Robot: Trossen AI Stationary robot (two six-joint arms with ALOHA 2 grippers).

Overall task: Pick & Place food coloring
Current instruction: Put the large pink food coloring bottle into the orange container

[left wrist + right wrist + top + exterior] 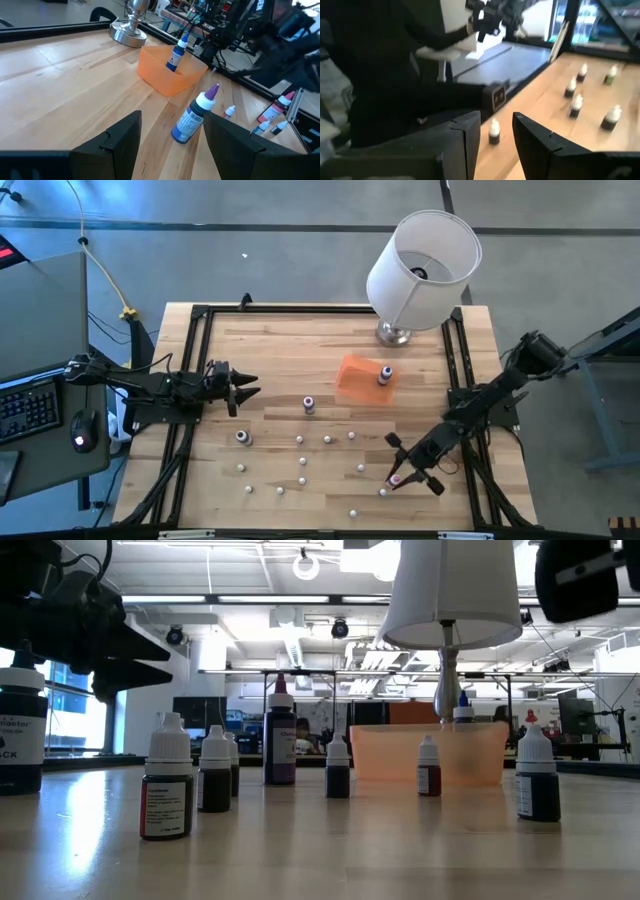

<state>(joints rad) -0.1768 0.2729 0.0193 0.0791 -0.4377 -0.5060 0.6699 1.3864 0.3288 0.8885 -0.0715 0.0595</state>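
The right hand (400, 476), fingers spread narrowly, was poised over a food coloring bottle (397, 479) near the bench's front right edge. The left hand (243, 389) was held open at the left edge. A closing grasp was judged next, then carriage to the orange tray (352, 377).

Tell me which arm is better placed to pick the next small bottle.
Probably the right: its hand hovers open among the small white-capped bottles near the front. The left hand waits at the left edge.

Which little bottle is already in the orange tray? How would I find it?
Find the big white lamp at the far edge of the wooden table. Right in front of its silver base sits the orange tray. The blue bottle stands upright inside it, the only bottle in a tray; the others stand on bare wood.
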